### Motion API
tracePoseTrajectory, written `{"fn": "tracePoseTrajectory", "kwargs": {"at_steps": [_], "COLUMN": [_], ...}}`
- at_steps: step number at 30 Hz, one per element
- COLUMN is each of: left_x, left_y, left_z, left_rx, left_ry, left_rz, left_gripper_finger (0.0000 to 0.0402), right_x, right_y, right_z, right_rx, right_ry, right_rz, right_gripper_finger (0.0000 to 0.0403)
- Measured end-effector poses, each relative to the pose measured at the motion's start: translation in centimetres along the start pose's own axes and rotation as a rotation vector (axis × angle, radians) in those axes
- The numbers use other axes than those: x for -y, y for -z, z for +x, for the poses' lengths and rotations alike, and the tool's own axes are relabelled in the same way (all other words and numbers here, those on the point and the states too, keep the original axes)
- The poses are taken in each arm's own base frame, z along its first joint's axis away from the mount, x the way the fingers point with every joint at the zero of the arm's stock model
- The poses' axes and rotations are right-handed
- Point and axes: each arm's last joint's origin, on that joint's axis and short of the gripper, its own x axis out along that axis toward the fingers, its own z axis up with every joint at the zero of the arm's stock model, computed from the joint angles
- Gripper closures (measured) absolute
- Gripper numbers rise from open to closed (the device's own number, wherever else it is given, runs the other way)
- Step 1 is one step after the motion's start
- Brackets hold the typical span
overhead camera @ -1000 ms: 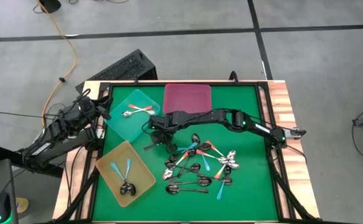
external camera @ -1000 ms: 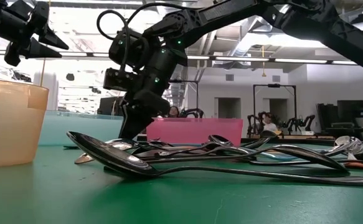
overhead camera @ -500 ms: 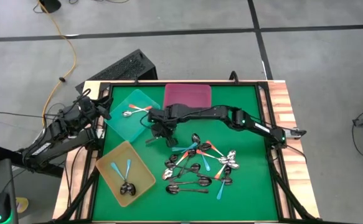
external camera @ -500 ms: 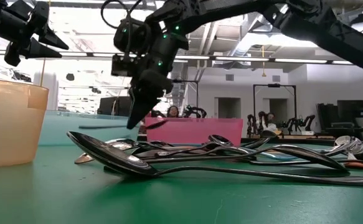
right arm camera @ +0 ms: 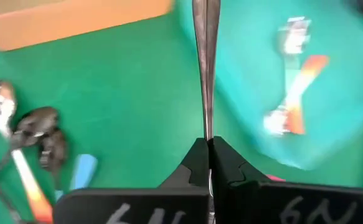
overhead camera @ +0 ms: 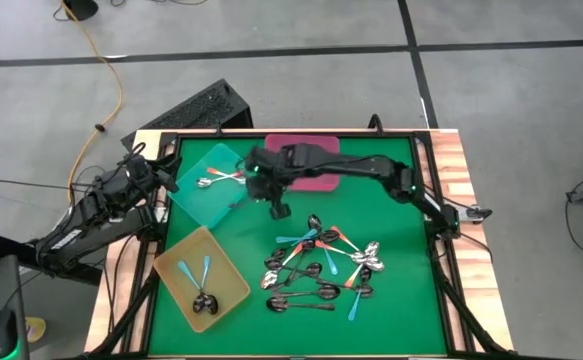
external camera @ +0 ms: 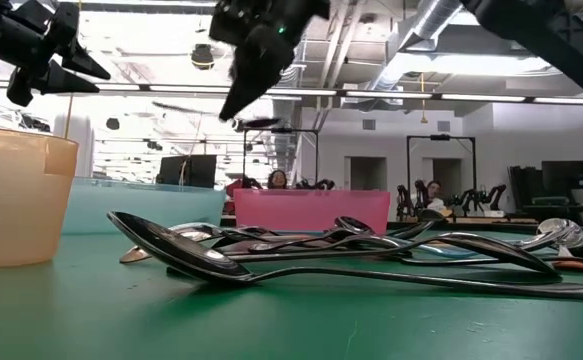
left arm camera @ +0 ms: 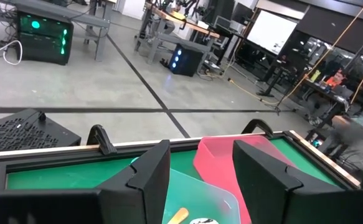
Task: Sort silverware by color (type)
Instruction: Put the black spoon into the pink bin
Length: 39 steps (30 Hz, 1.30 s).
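Higher now, right tool (right arm camera: 207, 163) pinching slim dark metal spoon (right arm camera: 206, 68)

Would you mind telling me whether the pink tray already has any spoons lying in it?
No, in the high view the visible part of the pink tray shows none, though the right arm covers some of it.

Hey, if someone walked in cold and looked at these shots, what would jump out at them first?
Probably the right gripper, raised between the teal tray and pink tray, shut on a dark spoon. Next, the tangled pile of spoons on the green mat's right half. The left gripper waits open at the table's left edge.
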Motion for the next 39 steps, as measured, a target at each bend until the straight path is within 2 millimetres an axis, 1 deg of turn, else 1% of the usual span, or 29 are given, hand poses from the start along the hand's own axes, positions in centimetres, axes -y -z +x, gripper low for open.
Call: {"fn": "tracePoseTrajectory", "kwargs": {"at_steps": [5,8,10,13,18,20,22,26,29,32,36,39], "left_x": [0.0,0.0,0.0,0.0,0.0,0.0,0.0,0.0,0.0,0.0,0.0,0.0], "left_y": [0.0,0.0,0.0,0.0,0.0,0.0,0.0,0.0,0.0,0.0,0.0,0.0], "left_z": [0.0,0.0,0.0,0.0,0.0,0.0,0.0,0.0,0.0,0.0,0.0,0.0], "left_rx": [0.0,0.0,0.0,0.0,0.001,0.001,0.0,0.001,0.001,0.001,0.002,0.003], "left_ry": [0.0,0.001,0.0,0.0,0.0,0.0,0.0,0.0,0.0,-0.001,-0.004,-0.004], "left_rz": [0.0,0.0,0.0,0.0,0.0,0.0,0.0,0.0,0.0,0.0,0.0,0.0], "left_gripper_finger": [0.0243,0.0243,0.0243,0.0243,0.0243,0.0243,0.0243,0.0243,0.0243,0.0243,0.0243,0.0243], "right_x": [2.2,3.9,5.0,6.7,9.6,10.5,11.2,11.8,11.6,11.0,9.8,8.8], "right_y": [0.6,1.4,2.2,3.5,6.3,7.4,8.8,11.1,12.9,14.4,15.3,15.8], "right_z": [-4.4,-7.0,-8.6,-10.1,-11.1,-10.8,-10.0,-7.0,-4.7,-2.3,0.4,1.8], "right_rx": [0.019,0.04,0.028,0.026,-0.019,-0.045,-0.086,-0.144,-0.192,-0.225,-0.225,-0.232], "right_ry": [0.113,0.172,0.209,0.249,0.284,0.286,0.275,0.249,0.219,0.195,0.179,0.16], "right_rz": [0.029,0.056,0.084,0.127,0.245,0.281,0.309,0.349,0.384,0.383,0.36,0.317], "right_gripper_finger": [0.0397,0.0397,0.0397,0.0397,0.0396,0.0396,0.0396,0.0396,0.0396,0.0396,0.0396,0.0396]}}
